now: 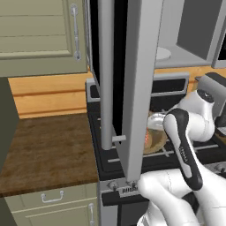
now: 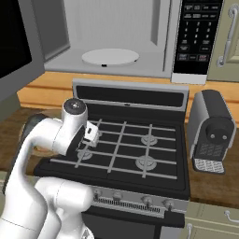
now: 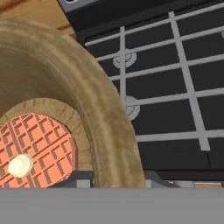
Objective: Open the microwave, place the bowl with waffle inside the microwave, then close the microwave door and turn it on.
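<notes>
Bowl [image 3: 109, 118] cut off at 9 o'clock edge, hand view; door [image 1: 141, 88] hides most of bowl in left view. Pincer tips barely visible, grip unclear.

The microwave [image 2: 116, 37] fills the top of the right base view, open, its light grey interior showing a white round turntable [image 2: 110, 57]. Its door [image 1: 132, 88] stands swung out, edge-on, at the centre of the left base view. The tan wooden bowl [image 3: 105, 113] occupies the left of the hand view, in the air above the stove, holding the reddish gridded waffle [image 3: 37, 148] with a pale centre.
</notes>
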Available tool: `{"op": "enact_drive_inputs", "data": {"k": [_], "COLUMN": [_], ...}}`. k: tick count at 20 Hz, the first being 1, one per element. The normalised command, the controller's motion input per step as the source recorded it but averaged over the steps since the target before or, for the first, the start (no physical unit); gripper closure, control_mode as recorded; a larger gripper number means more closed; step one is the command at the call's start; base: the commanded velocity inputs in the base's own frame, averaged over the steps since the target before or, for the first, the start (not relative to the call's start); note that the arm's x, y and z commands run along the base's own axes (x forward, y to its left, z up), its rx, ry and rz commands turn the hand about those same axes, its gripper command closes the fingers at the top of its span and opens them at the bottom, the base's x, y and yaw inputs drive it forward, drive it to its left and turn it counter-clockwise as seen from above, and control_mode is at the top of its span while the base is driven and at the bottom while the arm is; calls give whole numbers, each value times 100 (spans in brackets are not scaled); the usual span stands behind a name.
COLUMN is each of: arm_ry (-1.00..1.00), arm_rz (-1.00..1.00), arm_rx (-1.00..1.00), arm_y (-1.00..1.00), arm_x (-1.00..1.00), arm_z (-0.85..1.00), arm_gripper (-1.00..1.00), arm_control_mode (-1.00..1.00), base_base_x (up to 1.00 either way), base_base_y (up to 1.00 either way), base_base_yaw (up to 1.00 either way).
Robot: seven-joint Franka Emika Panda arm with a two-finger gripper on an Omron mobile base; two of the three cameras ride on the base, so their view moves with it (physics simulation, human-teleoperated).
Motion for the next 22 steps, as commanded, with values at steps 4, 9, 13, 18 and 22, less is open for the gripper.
{"op": "enact_drive_inputs", "data": {"k": [4,9,13,18,22], "arm_ry": [-1,-14,-17,0,6], "arm_rz": [-48,-43,-21,-4,0], "arm_rx": [-1,3,3,1,6], "arm_y": [-99,-69,-39,-38,-32], "arm_x": [-2,-13,-29,-58,-61], "arm_z": [24,68,100,100,98], "arm_gripper": [100,100,100,100,100], "arm_control_mode": [-100,-100,-100,-100,-100], "base_base_x": [0,0,0,0,0], "base_base_y": [0,0,0,0,0], "base_base_yaw": [0,0,0,0,0]}}
